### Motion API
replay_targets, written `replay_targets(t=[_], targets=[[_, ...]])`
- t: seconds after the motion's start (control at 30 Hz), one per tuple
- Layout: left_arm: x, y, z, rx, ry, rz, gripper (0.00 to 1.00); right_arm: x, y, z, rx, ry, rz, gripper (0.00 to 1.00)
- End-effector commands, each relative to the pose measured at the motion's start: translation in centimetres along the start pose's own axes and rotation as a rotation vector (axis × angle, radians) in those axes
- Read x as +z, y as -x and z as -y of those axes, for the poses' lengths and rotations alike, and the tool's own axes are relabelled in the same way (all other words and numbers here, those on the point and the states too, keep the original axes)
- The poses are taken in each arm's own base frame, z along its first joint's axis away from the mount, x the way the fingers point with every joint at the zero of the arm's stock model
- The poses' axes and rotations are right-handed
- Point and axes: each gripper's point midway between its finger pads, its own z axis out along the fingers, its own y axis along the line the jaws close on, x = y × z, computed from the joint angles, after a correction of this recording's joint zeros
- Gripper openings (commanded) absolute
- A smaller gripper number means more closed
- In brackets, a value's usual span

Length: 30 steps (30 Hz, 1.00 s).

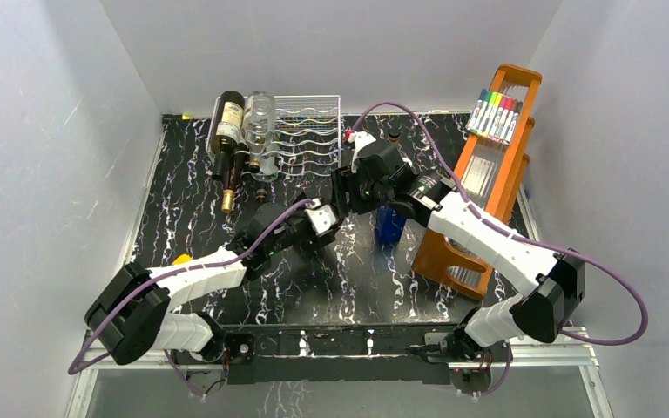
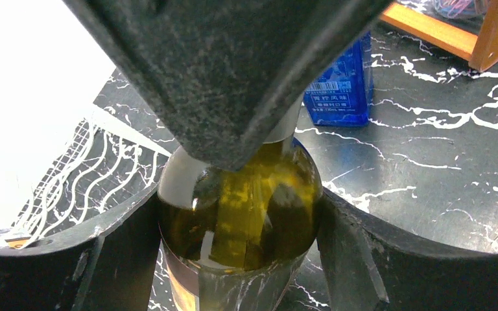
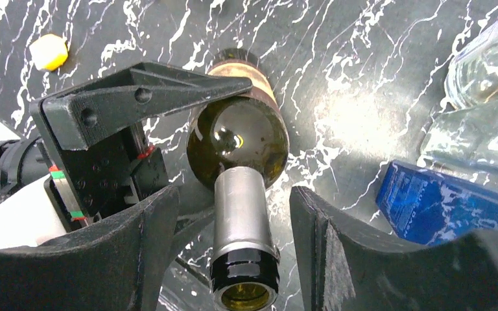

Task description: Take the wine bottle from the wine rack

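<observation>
An olive-green wine bottle point(image 2: 246, 207) stands upright on the black marbled table, off the silver wire wine rack point(image 1: 309, 131). My left gripper point(image 2: 237, 253) is shut on its body, a finger pressed on each side. My right gripper point(image 3: 233, 253) is open around the foil-wrapped neck point(image 3: 243, 207), with a gap on both sides. In the top view the two grippers meet mid-table, left gripper point(image 1: 318, 222) and right gripper point(image 1: 353, 187), and they hide most of the bottle. The wine rack point(image 2: 78, 168) lies behind the bottle to the left.
A dark labelled bottle point(image 1: 229, 131) and a clear bottle point(image 1: 261, 131) lie on the rack's left side. A blue box point(image 1: 390, 225) stands just right of the grippers. The tall orange wooden rack point(image 1: 488, 174) with markers is at right. A small yellow object point(image 1: 181, 259) lies near the left arm.
</observation>
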Motion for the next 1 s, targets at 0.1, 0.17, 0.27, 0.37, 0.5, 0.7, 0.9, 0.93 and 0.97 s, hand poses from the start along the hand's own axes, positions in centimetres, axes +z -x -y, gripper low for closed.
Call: replay_targets(t=[0.1,0.17,0.27,0.37,0.5,0.7,0.9,0.93,0.97], targets=[[-0.3,4.3,-2.1,-0.088,0.088,0.157,0.23,1.6,3.1,-2.0,0.041,0.074,0.123,0.69],[-0.4,4.4,-2.2,-0.104,0.092,0.164,0.23,1.9,3.2,-2.4,0.053,0.094,0.13,0.63],[-0.4,4.6,-2.8,-0.139,0.103,0.171,0.22,2.2,3.7,-2.9,0.067,0.119,0.146,0.52],[-0.5,4.8,-3.4,-0.189,0.106,0.192,0.22,2.7,3.9,-2.8,0.067,0.108,0.149,0.5],[-0.6,5.1,-4.0,-0.244,0.103,0.209,0.23,3.3,4.2,-2.2,0.052,0.074,0.162,0.39],[-0.7,5.4,-4.6,-0.285,0.123,0.212,0.82,3.1,7.0,-1.3,-0.001,-0.011,0.217,0.04],[-1.7,6.3,-6.1,-0.284,0.178,0.212,0.98,2.8,10.5,0.8,-0.056,-0.128,0.26,0.0],[-2.0,6.7,-6.4,-0.284,0.187,0.22,0.98,2.9,10.9,1.3,-0.064,-0.149,0.257,0.0],[-2.4,6.7,-6.8,-0.287,0.203,0.224,0.98,2.9,11.3,1.7,-0.071,-0.169,0.252,0.0]])
